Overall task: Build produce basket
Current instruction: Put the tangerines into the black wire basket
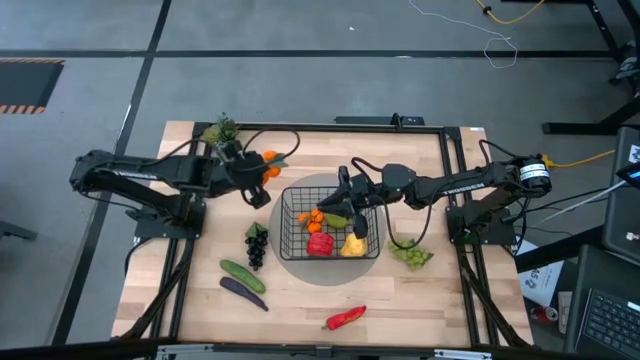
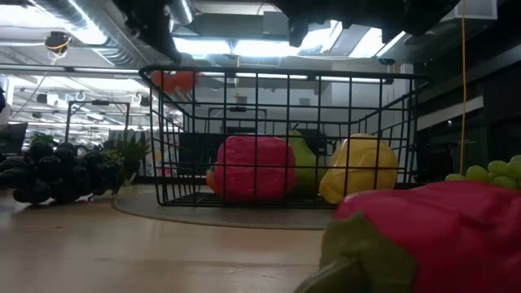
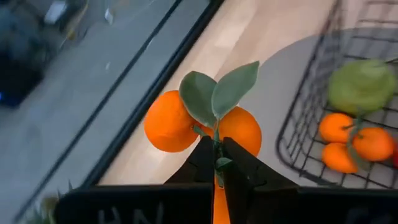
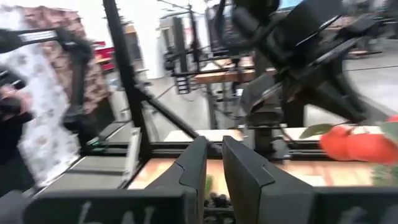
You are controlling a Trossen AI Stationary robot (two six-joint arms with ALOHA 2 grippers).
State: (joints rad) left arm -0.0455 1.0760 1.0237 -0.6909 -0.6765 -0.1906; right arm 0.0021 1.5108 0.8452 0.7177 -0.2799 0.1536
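Left jaws (image 3: 216,167) clenched on stem of leafy orange cluster (image 3: 202,124), held above desk (image 1: 300,310) left of centre in high view, just left of basket (image 1: 372,196). Right jaws (image 4: 214,163) over basket's upper rim, centre frame, narrowly parted, nothing visibly gripped. Basket centre-desk, containing oranges (image 1: 315,218), pear (image 1: 336,220), red fruit (image 1: 319,243), yellow fruit (image 1: 353,245).

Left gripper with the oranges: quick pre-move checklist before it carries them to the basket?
1. Left gripper shut on the oranges by the stem: ok.
2. Oranges lifted off the table: ok, seen hanging in the low view.
3. Basket upright with space left: ok.
4. Right gripper out of the drop path: not ok, it hovers over the basket's far rim.
5. Right gripper empty: ok, nothing between its fingers.
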